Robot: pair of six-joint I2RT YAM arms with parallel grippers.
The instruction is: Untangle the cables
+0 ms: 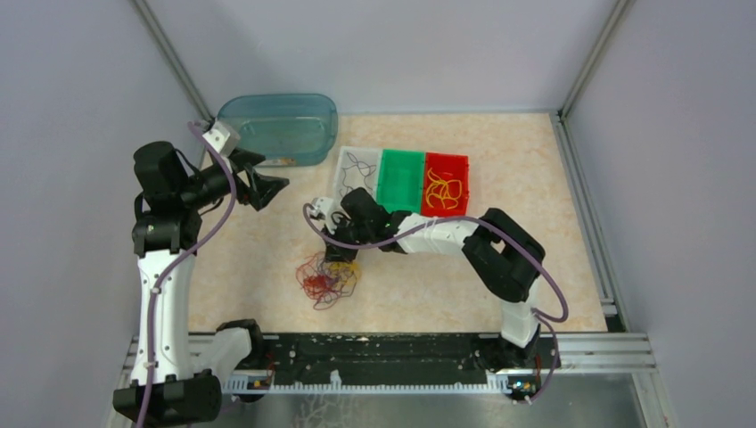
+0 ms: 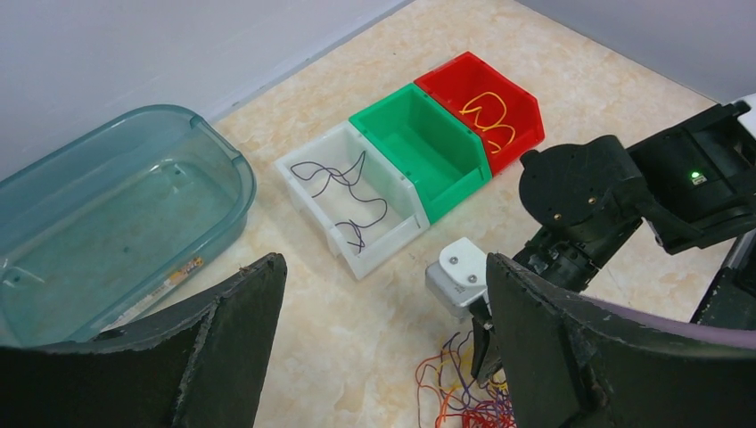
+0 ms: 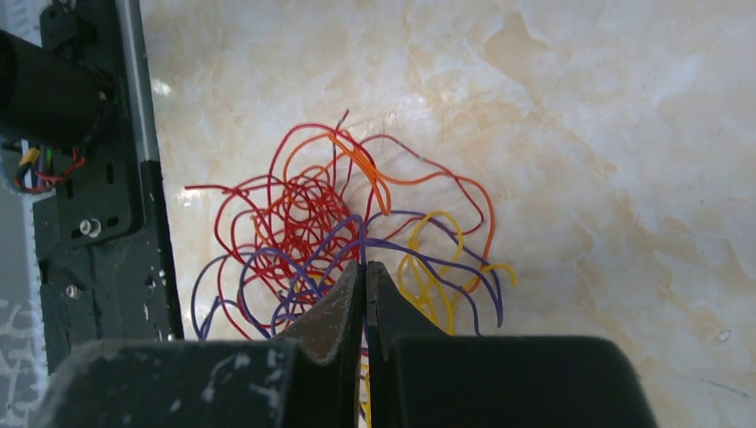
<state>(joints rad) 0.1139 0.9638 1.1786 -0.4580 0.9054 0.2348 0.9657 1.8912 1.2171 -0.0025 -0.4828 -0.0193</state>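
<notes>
top view looks down on the whole bench from behind; left wrist slants toward the bins; right wrist hangs close over the cables, which all share.

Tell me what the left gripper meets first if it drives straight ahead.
Likely the white bin; the open left gripper aims at it over the table, though depth is unclear and the tabletop could come first.

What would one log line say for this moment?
left gripper: open, raised, empty | right gripper: shut on cables in tangle | white bin: dark wire | red bin: yellow wires
</notes>
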